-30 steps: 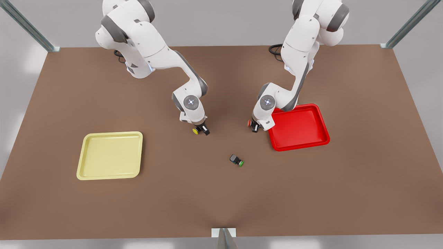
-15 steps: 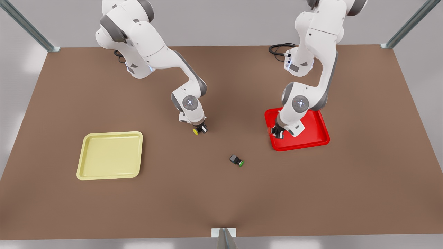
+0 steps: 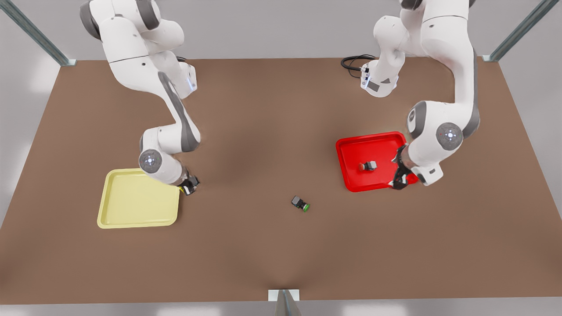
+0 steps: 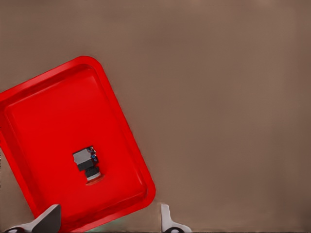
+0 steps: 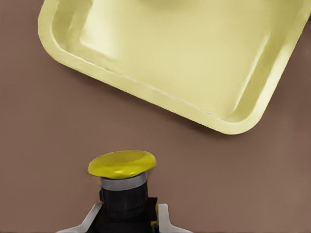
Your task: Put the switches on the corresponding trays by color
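The red switch (image 3: 368, 166) lay on its side on the floor of the red tray (image 3: 351, 151), near the middle, its dark grey boxy body toward the front view's right and its round red cap toward the left. In the left wrist view the same red switch (image 4: 87, 164) sat free of any contact inside the red tray (image 4: 43, 111), a shallow square of bright plastic with rounded corners and a raised rim.

The left gripper (image 3: 398, 175) hung over the tray's edge at the front view's right, with its jaws spread wide and holding nothing; one pale fingertip (image 4: 48, 218) showed over the tray's corner.

The right gripper (image 3: 189, 186) stood just beside the pale yellow tray (image 3: 105, 206), at its corner nearer the bench centre. Its jaws were clamped on the dark body of the yellow switch (image 5: 124, 187), whose round yellow cap sat on a silver collar and pointed toward the pale yellow tray (image 5: 146, 58). The switch was over bare bench (image 3: 281, 254), not yet over the tray, which had the same rounded, rimmed form as the red one.

A green-capped switch (image 3: 300, 203) lay on its side on the brown bench between the two trays, well apart from both grippers.
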You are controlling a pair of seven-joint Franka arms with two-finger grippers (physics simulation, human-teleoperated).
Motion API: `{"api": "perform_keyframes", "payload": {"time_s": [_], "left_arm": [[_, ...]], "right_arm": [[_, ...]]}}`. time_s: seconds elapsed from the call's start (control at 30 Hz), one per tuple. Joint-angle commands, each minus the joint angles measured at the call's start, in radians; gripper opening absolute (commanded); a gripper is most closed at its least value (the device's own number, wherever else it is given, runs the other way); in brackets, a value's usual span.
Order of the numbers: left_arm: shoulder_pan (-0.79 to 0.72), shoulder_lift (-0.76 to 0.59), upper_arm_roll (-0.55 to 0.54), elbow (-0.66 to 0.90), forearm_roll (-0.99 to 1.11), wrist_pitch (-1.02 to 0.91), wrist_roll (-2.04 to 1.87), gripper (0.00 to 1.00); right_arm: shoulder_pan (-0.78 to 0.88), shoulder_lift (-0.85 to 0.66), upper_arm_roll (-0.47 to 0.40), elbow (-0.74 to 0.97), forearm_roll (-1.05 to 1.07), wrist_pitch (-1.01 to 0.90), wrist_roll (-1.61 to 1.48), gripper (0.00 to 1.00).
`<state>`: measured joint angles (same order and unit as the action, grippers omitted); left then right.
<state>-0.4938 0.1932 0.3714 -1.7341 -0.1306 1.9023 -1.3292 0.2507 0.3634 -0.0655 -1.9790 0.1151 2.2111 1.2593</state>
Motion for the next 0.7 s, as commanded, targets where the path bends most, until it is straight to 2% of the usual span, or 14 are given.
{"api": "perform_keyframes", "payload": {"time_s": [0.0,0.03,0.1,0.13,0.3,0.33,0.37,0.4,0.57,0.6,0.67], "left_arm": [[0.073,0.006,0.001,0.218,0.054,-0.62,1.388,1.0],[0.098,0.008,-0.008,0.303,0.048,-0.621,1.556,1.0],[0.175,0.014,-0.12,0.393,0.052,-0.647,1.556,1.0],[0.175,0.014,-0.12,0.41,0.046,-0.646,1.558,1.0],[0.173,0.014,-0.115,0.421,0.045,-0.634,1.553,1.0],[0.173,0.014,-0.115,0.421,0.043,-0.634,1.552,1.0],[0.17,0.014,-0.115,0.421,0.042,-0.634,1.538,1.0],[0.169,0.014,-0.115,0.421,0.037,-0.635,1.535,1.0],[0.167,0.014,-0.117,0.423,0.037,-0.638,1.522,1.0],[0.167,0.014,-0.117,0.423,0.037,-0.64,1.522,1.0],[0.167,0.012,-0.117,0.424,0.037,-0.641,1.521,1.0]], "right_arm": [[-0.027,-0.004,-0.077,0.003,0.0,-0.228,-0.952,0.5],[-0.031,-0.003,-0.132,0.003,-0.003,-0.229,-1.06,0.5],[-0.036,0.0,-0.192,0.003,-0.014,-0.223,-1.162,0.5],[-0.037,0.011,-0.23,0.003,-0.023,-0.217,-1.201,0.51],[-0.065,0.106,-0.231,0.002,-0.023,-0.122,-1.238,0.52],[-0.065,0.107,-0.231,0.002,-0.02,-0.122,-1.238,0.56],[-0.065,0.109,-0.231,0.003,-0.018,-0.122,-1.239,0.89],[-0.065,0.115,-0.231,0.006,-0.015,-0.12,-1.245,1.0],[-0.073,0.12,-0.231,0.078,-0.015,-0.154,-1.29,1.0],[-0.071,0.115,-0.229,0.129,-0.015,-0.211,-1.298,1.0],[-0.07,0.114,-0.229,0.373,-0.017,-0.454,-1.325,1.0]]}}
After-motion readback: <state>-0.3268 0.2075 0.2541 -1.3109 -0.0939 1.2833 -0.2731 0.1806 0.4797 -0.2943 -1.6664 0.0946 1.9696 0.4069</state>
